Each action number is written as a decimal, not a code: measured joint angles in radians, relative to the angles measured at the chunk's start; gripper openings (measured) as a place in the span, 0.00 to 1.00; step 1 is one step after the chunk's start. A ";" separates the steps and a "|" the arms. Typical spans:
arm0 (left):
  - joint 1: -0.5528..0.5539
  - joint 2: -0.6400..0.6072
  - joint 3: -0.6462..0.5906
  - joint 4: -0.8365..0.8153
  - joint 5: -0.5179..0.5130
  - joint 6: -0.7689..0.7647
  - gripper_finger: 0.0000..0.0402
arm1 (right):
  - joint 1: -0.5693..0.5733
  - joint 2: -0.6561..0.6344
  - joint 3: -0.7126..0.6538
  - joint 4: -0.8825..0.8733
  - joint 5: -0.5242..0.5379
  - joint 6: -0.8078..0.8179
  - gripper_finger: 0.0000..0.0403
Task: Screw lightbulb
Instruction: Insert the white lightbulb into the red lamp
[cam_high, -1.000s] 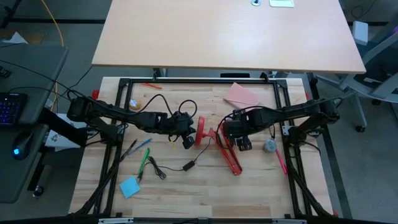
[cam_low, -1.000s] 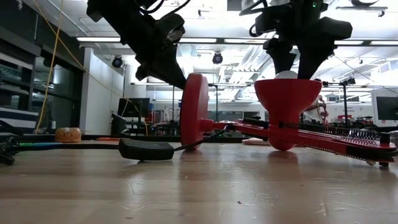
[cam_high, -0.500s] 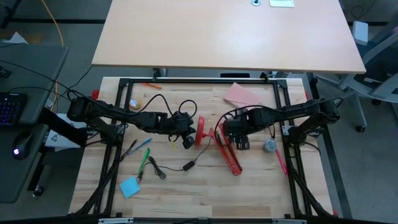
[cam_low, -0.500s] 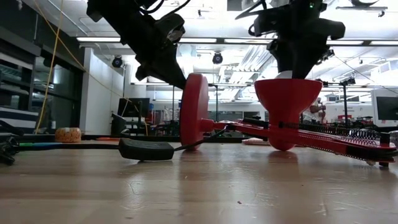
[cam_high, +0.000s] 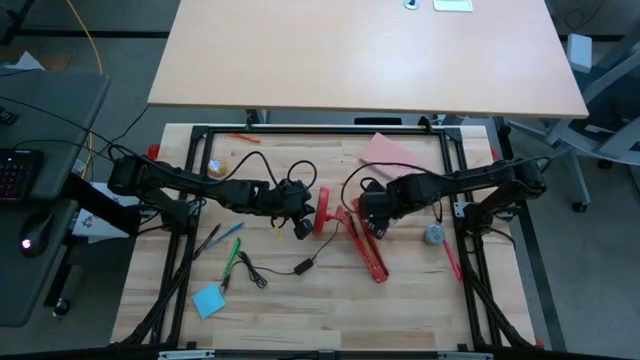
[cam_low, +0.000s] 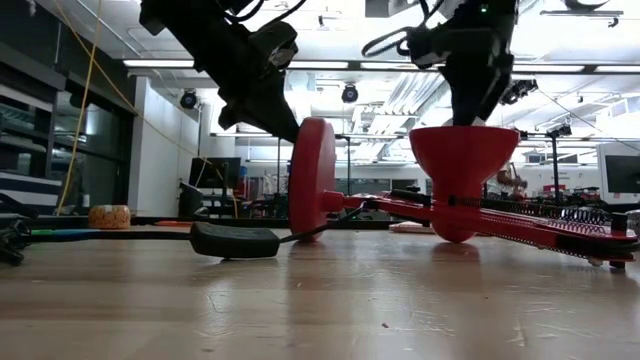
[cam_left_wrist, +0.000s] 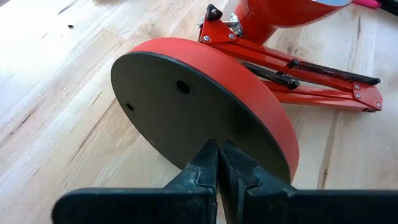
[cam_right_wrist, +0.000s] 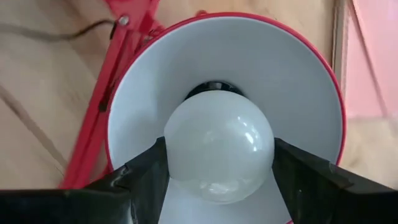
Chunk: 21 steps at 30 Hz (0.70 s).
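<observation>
A red desk lamp lies on the table, its round base standing on edge and its shade opening upward. The white lightbulb sits in the shade's white inside, over the dark socket. My right gripper points down into the shade from above, a finger on each side of the bulb. My left gripper is shut, its tips against the base's dark underside. In the low view the bulb is hidden behind the shade and my right gripper. My left gripper presses its shut fingertips against the base's dark underside, close to the rim. It comes slanting down from the table's left side. The base stands on edge on the table. My right gripper pinches the bulb's round glass between its two fingers, at the widest part. The fingers point down from above. The bulb stands upright in the shade, its screw end hidden below the glass.
The lamp's spring arm runs toward the near edge. A black cord with a switch lies left of it. Pens, a blue note, a pink sheet and a small grey round object lie around.
My right gripper has rolled about its own pointing line above the shade without shifting place; in the low view its fingers showed spread to both sides of the bulb's top, now they show edge-on. The lamp has stayed put.
</observation>
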 joint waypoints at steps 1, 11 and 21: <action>0.000 0.000 0.000 0.003 0.000 0.000 0.00 | 0.000 0.000 0.000 0.000 0.000 0.049 0.63; 0.000 0.000 0.002 0.011 0.040 0.000 0.00 | 0.000 0.000 0.000 0.008 -0.038 0.543 0.63; 0.000 -0.001 0.002 0.009 0.058 0.000 0.00 | -0.013 -0.001 0.000 0.030 -0.097 0.833 0.63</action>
